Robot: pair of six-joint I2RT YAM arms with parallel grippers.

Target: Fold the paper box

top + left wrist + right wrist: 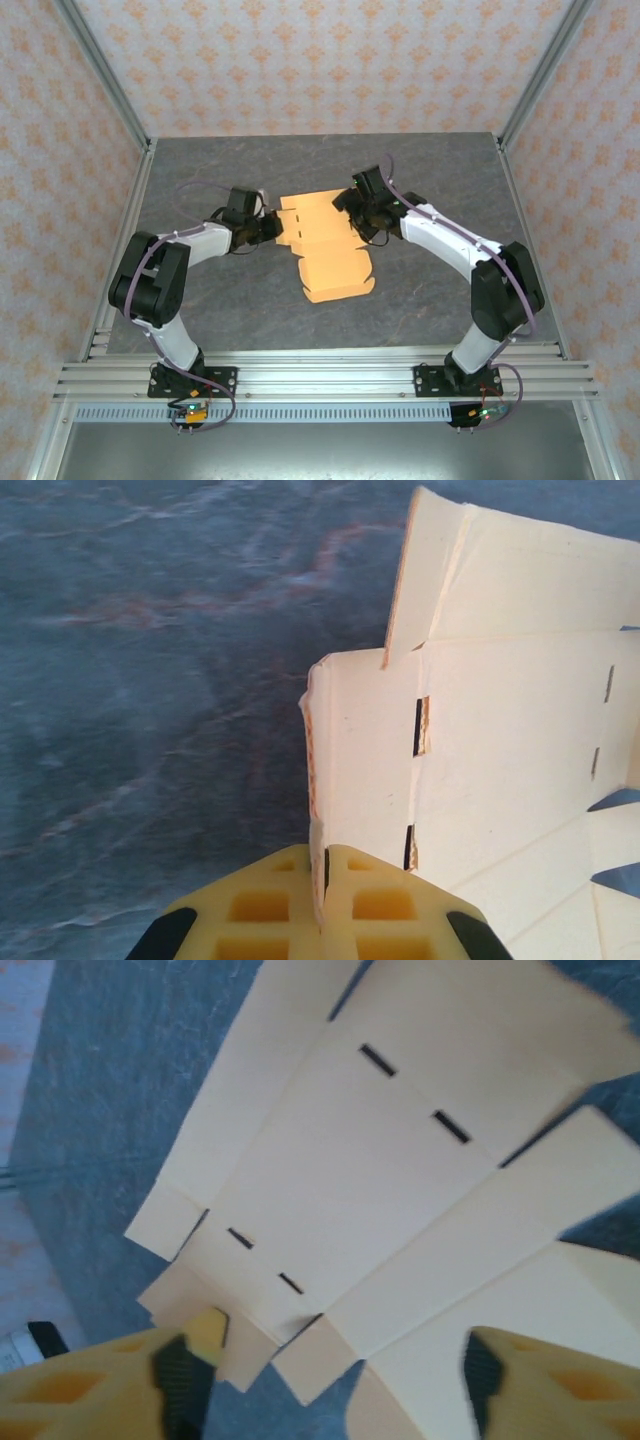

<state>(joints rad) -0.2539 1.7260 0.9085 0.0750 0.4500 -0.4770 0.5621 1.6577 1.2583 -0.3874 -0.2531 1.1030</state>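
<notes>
Centrally, paper box (335, 270), left jaws clamped on its flap, right jaws apart above

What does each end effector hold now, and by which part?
The left end effector is shut on the paper box, pinching the edge of a raised side flap. The right end effector is open over the box and holds nothing.

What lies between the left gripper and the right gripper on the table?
In the top view, the paper box, mostly flat, fills the stretch between the left gripper and the right gripper. The left one pinches its side flap.
</notes>
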